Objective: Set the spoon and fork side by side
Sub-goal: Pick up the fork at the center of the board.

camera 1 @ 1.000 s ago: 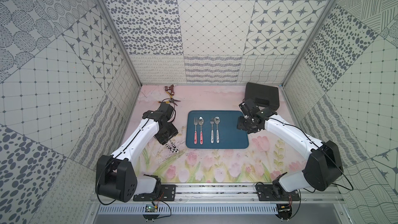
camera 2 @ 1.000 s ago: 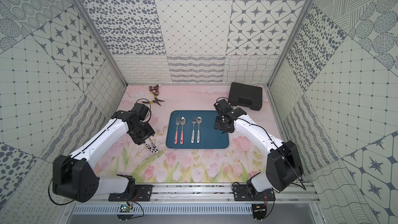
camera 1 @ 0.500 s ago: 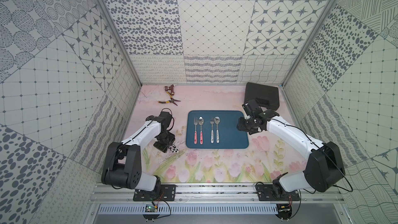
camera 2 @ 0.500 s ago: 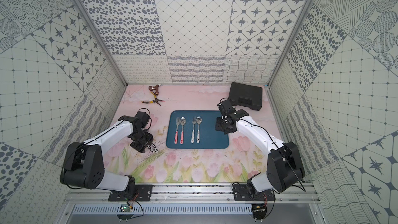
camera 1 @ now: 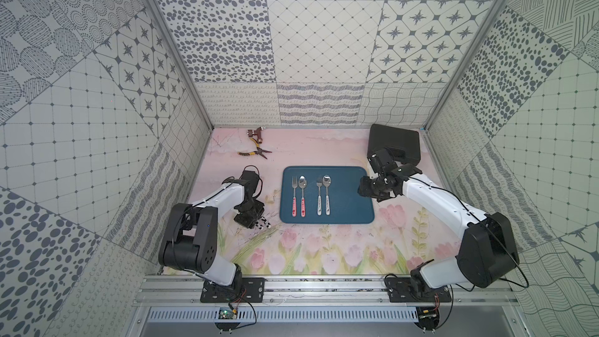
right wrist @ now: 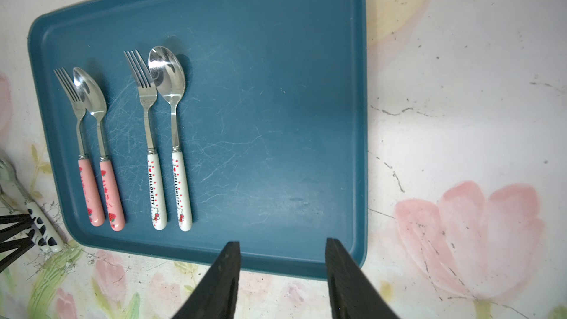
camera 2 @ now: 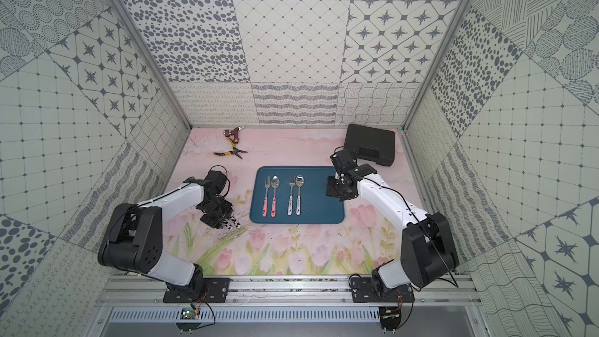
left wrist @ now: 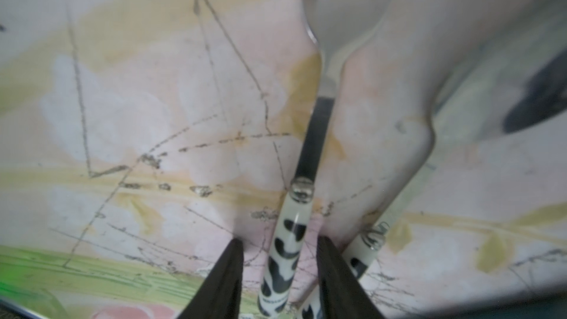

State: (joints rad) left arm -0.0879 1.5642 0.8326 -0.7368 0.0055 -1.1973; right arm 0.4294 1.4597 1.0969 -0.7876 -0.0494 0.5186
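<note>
Our left gripper [left wrist: 279, 242] straddles one cow-patterned handle [left wrist: 293, 222], jaws narrow but not touching it. A second handle [left wrist: 365, 253] lies just beside it on the surface [camera 1: 324, 254], left of the tray [right wrist: 276, 102]. Our right gripper [right wrist: 282, 243] hangs parted and empty by the tray's right edge.

Two fork-spoon pairs [camera 1: 319, 204] on tray [camera 1: 350, 202]; third pair [right wrist: 41, 230] on table [camera 1: 324, 254] left of tray.

I see yellow-handled pliers [camera 1: 254, 153] lying flat on the floral table cover [camera 1: 324, 254] near its far edge. A small brown fitting [camera 1: 256, 133] sits just behind them. A closed black case [camera 1: 395, 139] occupies the opposite far corner.
</note>
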